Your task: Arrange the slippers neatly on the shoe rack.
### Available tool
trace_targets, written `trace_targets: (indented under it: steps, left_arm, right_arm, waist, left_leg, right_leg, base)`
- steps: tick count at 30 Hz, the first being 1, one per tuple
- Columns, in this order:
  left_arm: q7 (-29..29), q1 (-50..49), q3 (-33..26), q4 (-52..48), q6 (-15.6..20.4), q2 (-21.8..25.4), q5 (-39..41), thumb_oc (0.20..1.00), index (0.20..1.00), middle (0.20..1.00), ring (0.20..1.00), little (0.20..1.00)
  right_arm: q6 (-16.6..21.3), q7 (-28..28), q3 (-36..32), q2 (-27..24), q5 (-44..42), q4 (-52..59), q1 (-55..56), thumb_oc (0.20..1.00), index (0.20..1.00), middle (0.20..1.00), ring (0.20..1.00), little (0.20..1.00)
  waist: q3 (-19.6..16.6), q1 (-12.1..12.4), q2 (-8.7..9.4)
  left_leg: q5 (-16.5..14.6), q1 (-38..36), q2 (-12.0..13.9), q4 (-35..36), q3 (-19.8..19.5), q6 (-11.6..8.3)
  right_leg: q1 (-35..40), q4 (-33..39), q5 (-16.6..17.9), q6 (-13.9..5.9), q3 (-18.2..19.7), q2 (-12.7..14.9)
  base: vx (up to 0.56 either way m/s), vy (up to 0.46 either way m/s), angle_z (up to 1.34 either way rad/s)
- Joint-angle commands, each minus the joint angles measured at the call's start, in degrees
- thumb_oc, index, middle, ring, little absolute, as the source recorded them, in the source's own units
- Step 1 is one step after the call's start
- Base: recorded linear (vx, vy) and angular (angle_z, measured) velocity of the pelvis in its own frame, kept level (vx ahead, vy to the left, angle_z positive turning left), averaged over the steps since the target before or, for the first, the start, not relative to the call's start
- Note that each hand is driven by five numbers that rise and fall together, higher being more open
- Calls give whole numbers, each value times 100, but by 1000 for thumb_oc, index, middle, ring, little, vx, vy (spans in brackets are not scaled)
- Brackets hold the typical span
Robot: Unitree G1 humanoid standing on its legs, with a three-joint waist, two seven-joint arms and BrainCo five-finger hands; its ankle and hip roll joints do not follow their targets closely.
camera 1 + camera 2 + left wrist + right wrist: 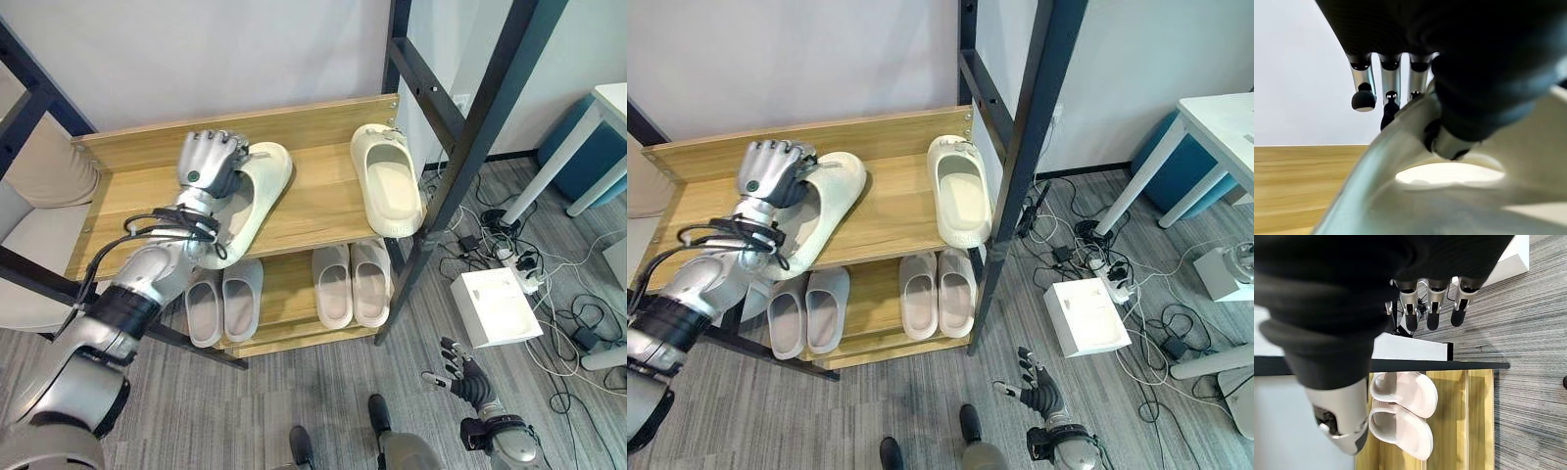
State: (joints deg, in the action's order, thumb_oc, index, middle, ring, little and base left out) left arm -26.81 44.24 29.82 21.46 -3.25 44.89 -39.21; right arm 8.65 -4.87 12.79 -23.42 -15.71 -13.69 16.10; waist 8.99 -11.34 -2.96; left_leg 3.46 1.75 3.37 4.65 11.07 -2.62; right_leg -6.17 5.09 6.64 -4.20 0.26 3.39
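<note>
Gripping: left hand (209,162) fingers curled round cream slipper (257,191), angled on top shelf (313,201)
Right hand (468,380): relaxed fingers, low over floor
Second cream slipper (388,178): shelf's right end

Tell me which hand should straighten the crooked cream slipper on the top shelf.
Left. The left hand is already curled on the crooked cream slipper on the top shelf, beside its straight mate. The right hand hangs open, low over the floor.

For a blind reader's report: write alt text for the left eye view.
The robot's left hand grips a cream slipper lying askew on the wooden shoe rack's top shelf, its partner at the right end. Two pale pairs sit on the lower shelf; the right hand hangs open over the floor.
</note>
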Motion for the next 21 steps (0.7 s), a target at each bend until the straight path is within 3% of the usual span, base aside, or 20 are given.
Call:
trace_targets:
  steps: [1,7,13,14,15,16,21]
  left_arm:
    - [-74,1041,-41,712,-116,-13,-130,200,200,200,200,200]
    - [55,1771,626,1523,-298,-227,-346,200,200,200,200,200]
    - [97,2158,664,2118,-485,-621,-383,200,200,200,200,200]
    - [59,2233,672,2358,-520,-779,-329,429,429,429,429,429]
    - [56,2236,675,2363,-519,-783,-328,429,429,429,429,429]
    - [91,2343,699,2513,-507,-849,-218,1000,1000,1000,1000,1000]
    - [97,2188,359,1870,-401,-822,245,1000,1000,1000,1000,1000]
  right_arm:
    - [270,-84,-51,-150,-6,280,-35,1000,1000,1000,1000,1000]
    - [291,-210,-126,-258,-12,220,-31,1000,1000,1000,1000,1000]
    - [390,-278,-170,-238,-24,113,-142,1000,1000,1000,1000,1000]
    - [397,-255,-155,-216,-45,174,-94,1000,1000,1000,1000,1000]
    - [396,-255,-158,-215,-45,175,-93,1000,1000,1000,1000,1000]
    - [385,-234,-169,-223,-91,244,-50,1000,1000,1000,1000,1000]
    - [329,-169,-147,-163,-130,323,-117,1000,1000,1000,1000,1000]
  waist:
    - [14,-119,48]
    - [58,-277,-19]
    - [61,-264,-36]
    - [53,-281,-40]
    - [53,-279,-40]
    - [38,-291,-44]
    - [-35,-173,-44]
  left_leg:
    - [-655,-407,115,35,-220,-140]
    - [-646,-426,161,35,-115,-160]
    - [-615,-419,189,35,-127,-162]
    - [-606,-420,192,35,-131,-165]
    - [-606,-420,192,35,-132,-165]
    - [-601,-431,196,35,-142,-168]
    - [-580,-451,180,35,-268,-157]
  right_leg:
    - [445,-9,-575,-484,-191,220]
    - [380,-9,-558,-480,-83,171]
    - [399,-9,-592,-457,-116,139]
    - [410,-9,-602,-452,-118,134]
    - [410,-9,-602,-452,-119,134]
    - [434,-9,-609,-446,-129,131]
    - [551,-9,-649,-410,-280,138]
  base:
    - [-2,-24,-8]
    - [3,-28,-11]
    - [-2,-36,-7]
    - [8,-14,3]
    - [4,-18,5]
    - [0,0,0]
    - [-7,-13,1]
